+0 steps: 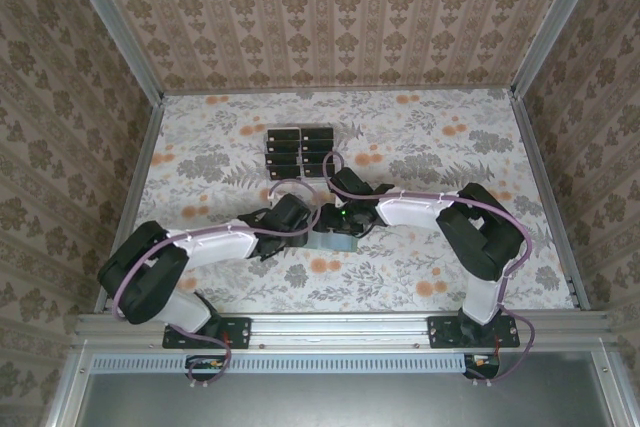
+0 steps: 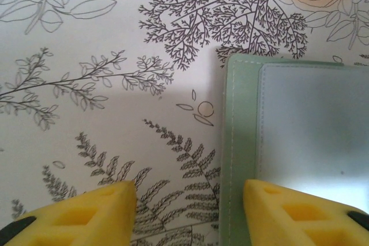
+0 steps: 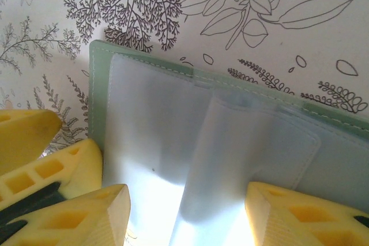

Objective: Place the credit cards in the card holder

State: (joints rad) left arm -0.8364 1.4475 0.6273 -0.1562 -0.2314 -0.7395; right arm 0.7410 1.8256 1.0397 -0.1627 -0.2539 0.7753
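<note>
L tool (image 2: pixel 189 184) is open, jaws well apart, nothing clamped. One finger (image 2: pixel 86 214) is over bare worktop (image 2: pixel 69 142), the other over the near corner of the holder (image 2: pixel 239 142), so the holder's stitched green edge runs up betw. the two. Can't tell if either finger touches it.

R tool (image 3: pixel 187 188) is open too, jaws wide, no grip on anything. The holder lies spread open right under it w/ its clear inner sleeves facing up. One finger is over the flat sleeve, the other over a raised, bulging pocket (image 3: pixel 259 136), and the pocket's side edge falls betw. them. Contact isn't clear.

Just beside the R tool, at the holder's green edge, are the L tool's two yellow fingers (image 3: pixel 52 165): one at the edge, one off it on the worktop.

In the top view both tools meet tip to tip over the holder, mid worktop.

Cards (image 1: pixel 300 150) are dark, stacked in two columns beyond both tools toward the far wall, well apart from the holder.
</note>
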